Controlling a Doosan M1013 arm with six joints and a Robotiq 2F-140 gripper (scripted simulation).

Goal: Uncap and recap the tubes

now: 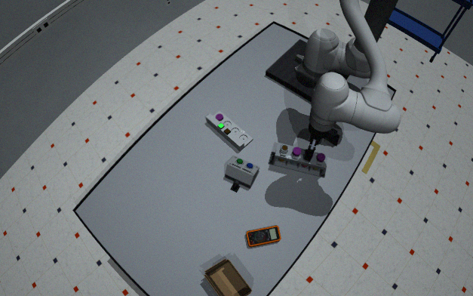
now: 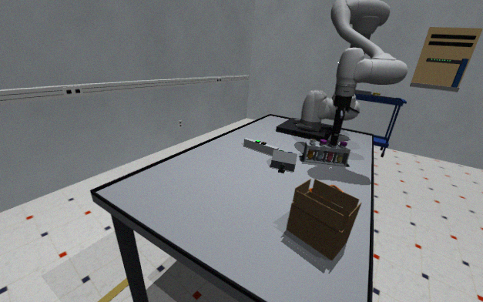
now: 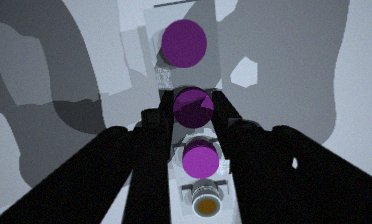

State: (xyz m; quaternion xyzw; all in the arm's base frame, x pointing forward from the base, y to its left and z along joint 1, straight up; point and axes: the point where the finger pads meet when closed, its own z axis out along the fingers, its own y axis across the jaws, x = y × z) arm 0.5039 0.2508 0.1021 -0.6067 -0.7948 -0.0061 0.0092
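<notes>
Two fingers of the hand (image 3: 193,102) stand narrow and closed on cap 2 (image 3: 193,114), one on each side of its rim. The hand points straight down over the rack (image 1: 298,168).

Position: the held cap is second in the row. Cap 1 (image 3: 183,43) is on one side, and cap 3 (image 3: 200,160) and then the open tube 4 (image 3: 207,206), amber inside, are on the other. Caps 1 and 3 are on their tubes. Tube 2 is hidden under the cap and fingers. I cannot tell whether the cap is seated on its thread or how far down it is.

Key relation: the tube stands upright, so its long axis runs along the hand's own axis, directly below the wrist. Judgement: the work in hand is screwing cap 2 back on. That needs a turn about the vertical line with no sideways offset, or the thread may cross.

Outward: cap 4 (image 1: 219,116) lies in the end nest of the tray (image 1: 247,143), the end farthest from the rack. The green lamp (image 1: 220,125) beside it is lit, so the aspirate step looks finished. The tray is left of the rack in the top view, well apart from it. The key box (image 1: 241,173) sits nearer, between them and a little forward.

Counter (image 1: 170,196): grey with a black edge. A meter (image 1: 263,235) and a carton (image 2: 316,231) lie toward the near end, well away from the work.

Room: the floor (image 1: 426,226) is pale tile with red and blue dots. A blue cart (image 1: 419,28) stands behind the arm, and a poster (image 2: 444,58) hangs on the wall.
</notes>
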